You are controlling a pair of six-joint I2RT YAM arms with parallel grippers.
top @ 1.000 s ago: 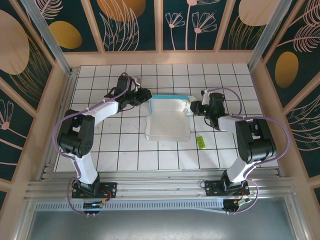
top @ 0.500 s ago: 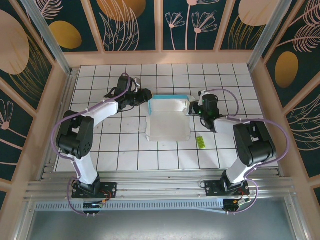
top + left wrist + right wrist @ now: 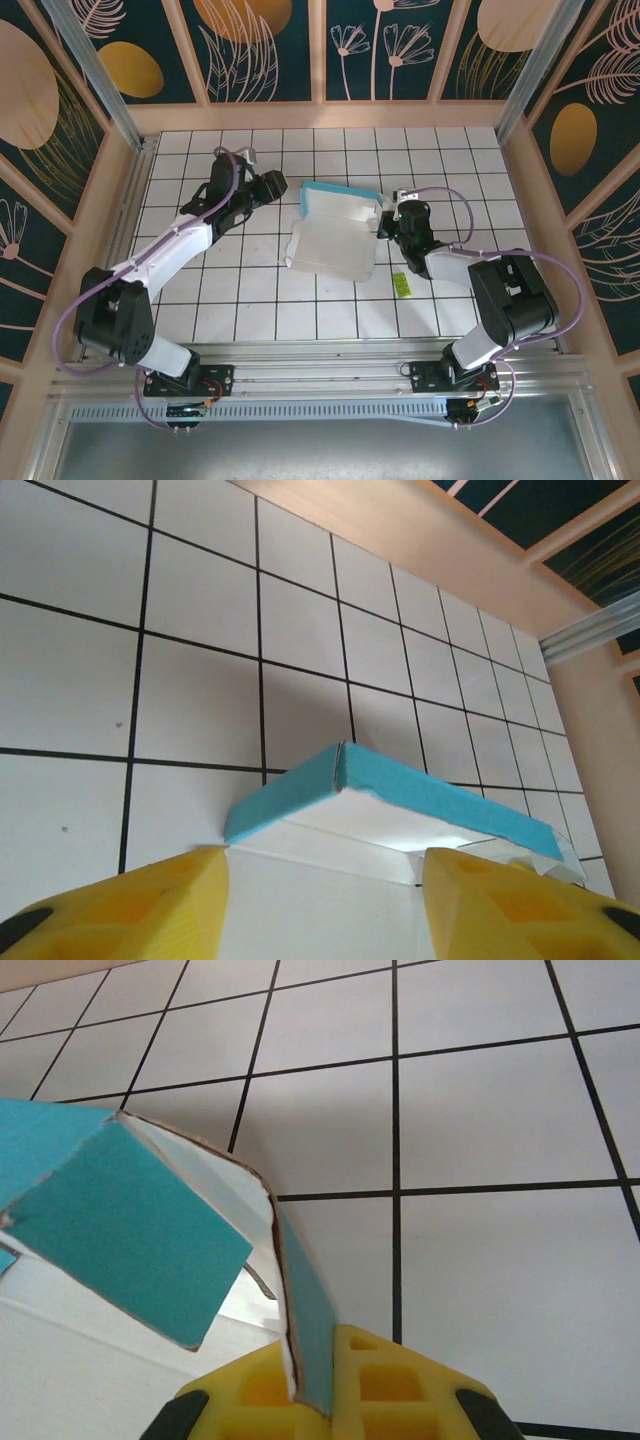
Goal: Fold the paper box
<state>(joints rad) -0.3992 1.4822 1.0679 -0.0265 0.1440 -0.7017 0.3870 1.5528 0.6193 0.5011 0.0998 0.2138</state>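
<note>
The small yellow-green paper slip (image 3: 401,284) lies flat on the white tiled table (image 3: 250,310), nearest the arm bases, just off the near right corner of the workpiece and clear of it.

The paper box (image 3: 330,240), thin card with its white face up and its teal face outward, sits mid-table between the two arms, skewed to the tile lines. Its near edge appears to lie flat and unfolded.

The right gripper (image 3: 387,222) is clenched on the right side flap. In the right wrist view the card edge runs down between the yellow fingers (image 3: 395,1380), and the flap stands nearly upright.

The left gripper (image 3: 275,185) sits near the far left corner, apparently just short of the card. Its yellow fingers (image 3: 150,900) are spread wide and grip nothing.

The far wall (image 3: 340,192) stands raised, teal outward, with a formed corner at its left end.

Assessment: partly folded. Far wall up, right flap in progress. The left and near walls appear to remain.
</note>
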